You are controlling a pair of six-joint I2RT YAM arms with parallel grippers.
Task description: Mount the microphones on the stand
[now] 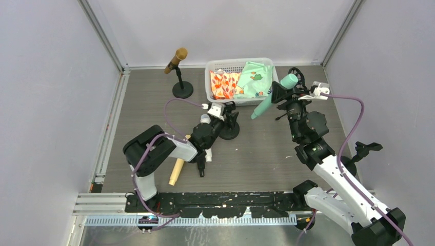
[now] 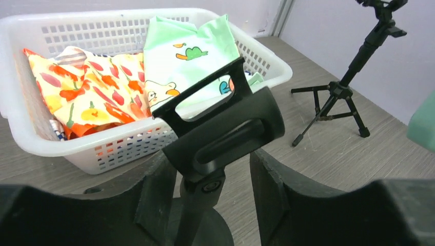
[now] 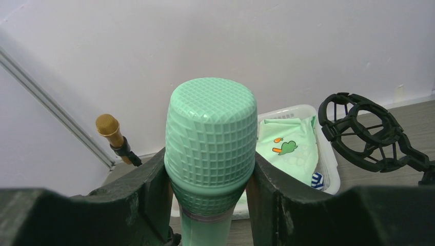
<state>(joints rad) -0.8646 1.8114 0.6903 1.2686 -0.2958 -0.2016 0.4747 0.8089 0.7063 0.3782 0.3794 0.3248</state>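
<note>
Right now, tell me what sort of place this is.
Probably a robot test cell: grey wall panels in aluminium framing around a grey wood-grain tabletop, holding a white plastic mesh basket and a black microphone stand.

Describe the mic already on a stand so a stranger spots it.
Find the white basket at the back. Left of it, a round-based stand holds a tilted brown-gold mic. It alone is mounted; the green mic is in the right gripper.

Overhead view looks down; the left wrist view closely faces the basket [image 2: 128, 148], the right the held green mic.
</note>
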